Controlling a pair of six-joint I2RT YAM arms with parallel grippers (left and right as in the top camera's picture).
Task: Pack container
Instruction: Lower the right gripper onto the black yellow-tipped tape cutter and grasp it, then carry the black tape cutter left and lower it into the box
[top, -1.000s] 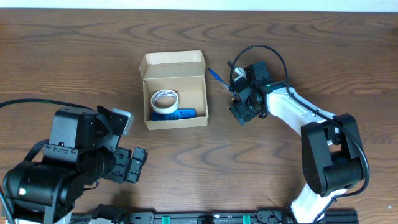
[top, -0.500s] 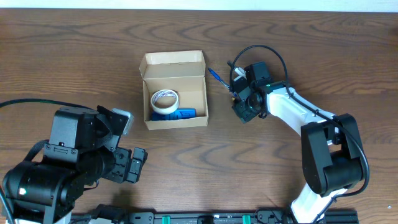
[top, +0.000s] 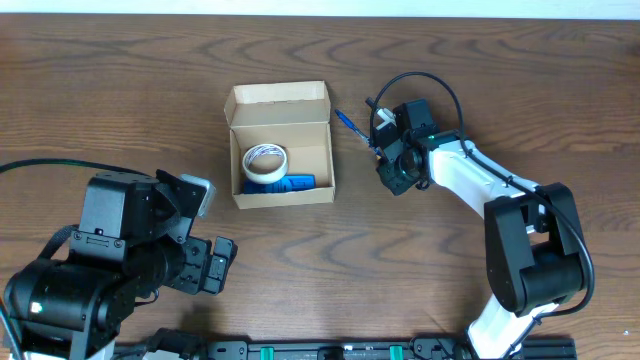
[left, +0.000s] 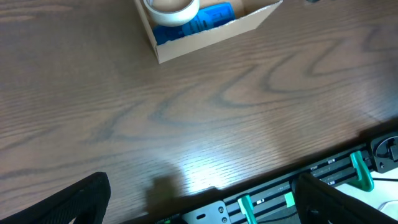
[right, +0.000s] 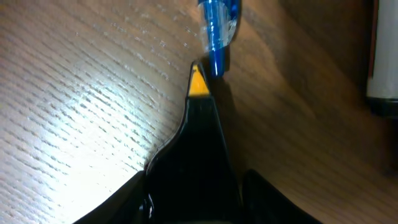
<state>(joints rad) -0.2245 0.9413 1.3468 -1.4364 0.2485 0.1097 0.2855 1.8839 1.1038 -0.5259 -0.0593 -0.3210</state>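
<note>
Tan-brown rectangular cardboard container (top: 279, 96) is sitting open on brown wooden bench (top: 120, 80), holding white tape roll (top: 265, 160) and flat blue item (top: 292, 183). Blue plastic pen (top: 348, 125) is lying just right of container, not yet packed. Right tool (top: 381, 148) is working at black orange-tipped item beside pen, can't tell if it's grasping. Left tool (left: 211, 200) is hanging released, well below-left of container.

- One cardboard container (top: 280, 95).
- One tape roll (top: 265, 160) inside it.
- One blue flat item (top: 292, 184) at the roll's 5 o'clock.
- One blue pen (top: 347, 124) on the worktop (top: 120, 90), at the container's 3 o'clock.
- Two hands: left hand (top: 212, 266), right hand (top: 378, 152).
</note>
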